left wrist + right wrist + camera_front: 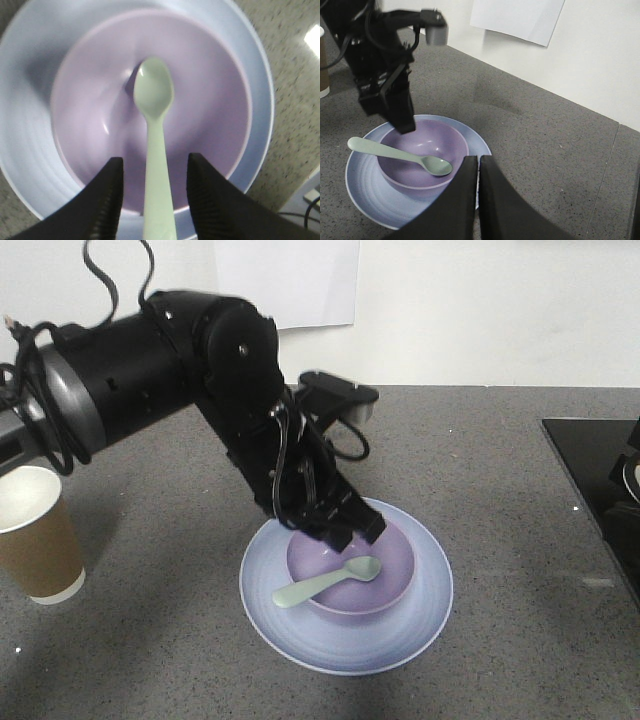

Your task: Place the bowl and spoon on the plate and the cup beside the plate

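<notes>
The lavender bowl (pixel 392 558) stands on the pale blue plate (pixel 420 612) in the middle of the grey counter. The mint spoon (pixel 330 583) lies with its scoop in the bowl and its handle over the near-left rim. My left gripper (pixel 355 533) hangs open just above the bowl's far rim. In the left wrist view the spoon handle (pixel 157 190) runs between its fingers (pixel 107 200) without touching them. The brown cup (pixel 35 532) stands apart at the left. My right gripper (pixel 478 159) is shut and empty, off the plate's (pixel 365 186) right side.
A black flat panel (pixel 590 475) lies at the counter's right edge. A white wall with a paper sheet (pixel 290 280) closes off the back. My left arm (pixel 150 360) reaches in from the left, above the cup.
</notes>
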